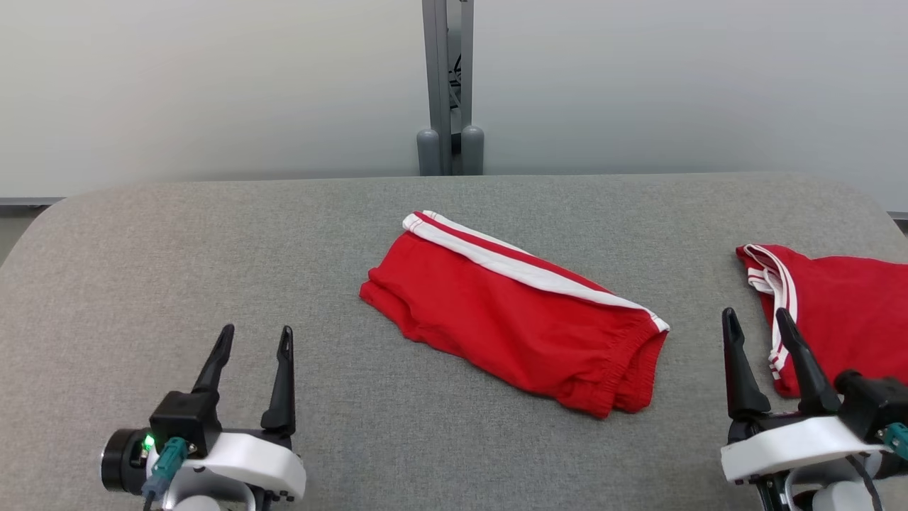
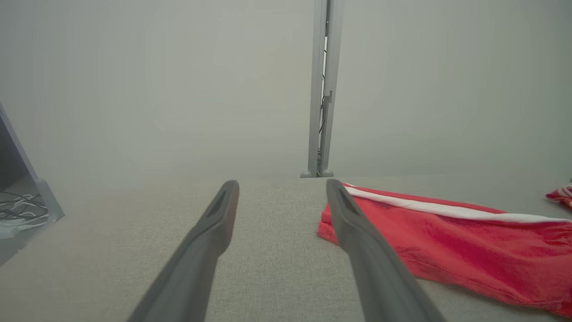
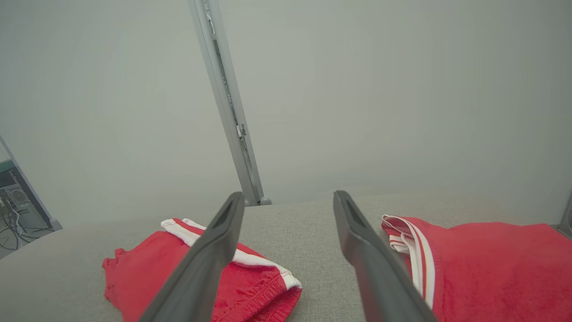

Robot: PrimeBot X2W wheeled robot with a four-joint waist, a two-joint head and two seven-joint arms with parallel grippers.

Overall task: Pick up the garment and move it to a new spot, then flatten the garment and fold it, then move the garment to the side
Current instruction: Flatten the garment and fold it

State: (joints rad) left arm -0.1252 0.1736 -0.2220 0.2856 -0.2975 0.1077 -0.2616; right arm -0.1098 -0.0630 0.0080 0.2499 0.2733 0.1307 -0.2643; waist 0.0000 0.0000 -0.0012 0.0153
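No readable text, label or number anywhere

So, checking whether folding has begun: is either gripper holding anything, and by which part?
Nothing is held: left gripper and right gripper stand open; the red shorts lie untouched on the table.
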